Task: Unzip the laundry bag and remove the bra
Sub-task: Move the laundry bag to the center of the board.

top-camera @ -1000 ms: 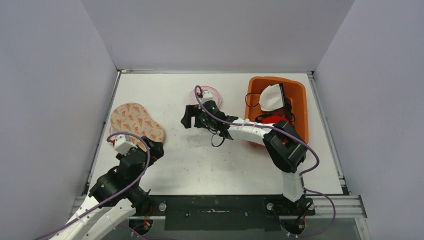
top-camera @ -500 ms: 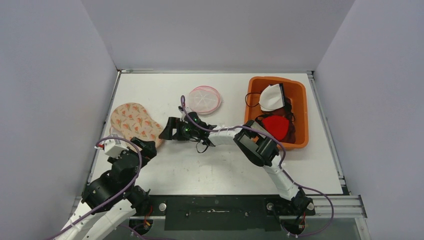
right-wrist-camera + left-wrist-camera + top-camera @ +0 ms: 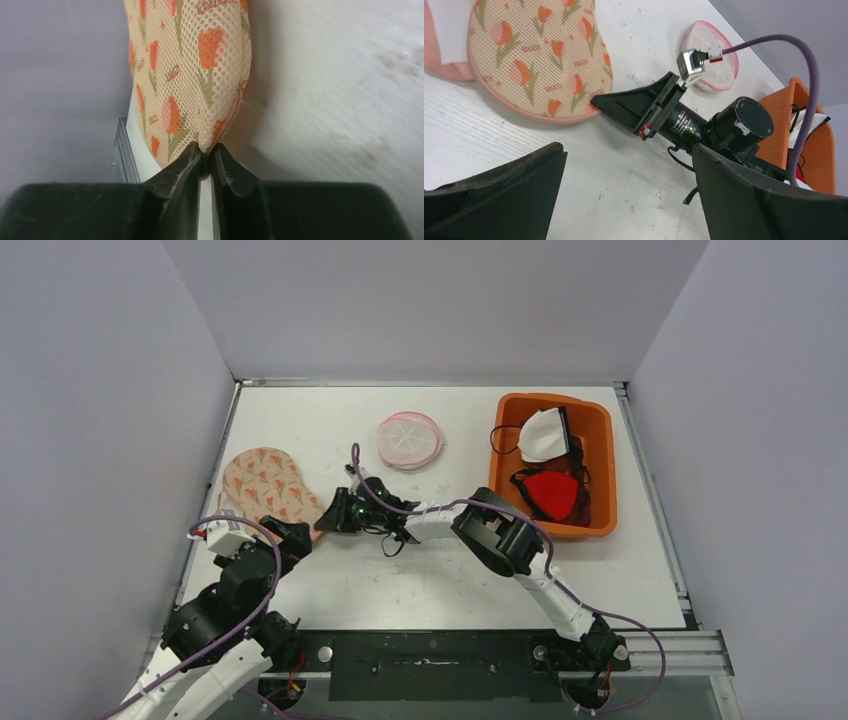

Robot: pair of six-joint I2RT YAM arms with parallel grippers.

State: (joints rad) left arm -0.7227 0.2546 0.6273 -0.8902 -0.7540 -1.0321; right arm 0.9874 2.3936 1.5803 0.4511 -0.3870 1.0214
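The laundry bag (image 3: 270, 485) is a flat beige mesh pouch with orange tulips, lying at the table's left. My right gripper (image 3: 328, 522) reaches across the table and is shut on the bag's near right edge; the right wrist view shows the seam (image 3: 206, 142) pinched between the right gripper's (image 3: 206, 150) fingertips. The left wrist view shows the bag (image 3: 534, 55) with that gripper (image 3: 596, 101) touching its rim. My left gripper (image 3: 285, 535) hovers above the bag's near end, open and empty (image 3: 629, 150). The bra is visible in the orange bin.
An orange bin (image 3: 600, 455) at the right holds a white and a red padded garment. A round pink mesh pouch (image 3: 408, 439) lies behind the right arm, also in the left wrist view (image 3: 716, 65). Pink fabric (image 3: 439, 50) shows under the bag's left side.
My right arm swept left from the table's middle to the bag and its jaws closed on the bag's edge. My left arm drew back a little.
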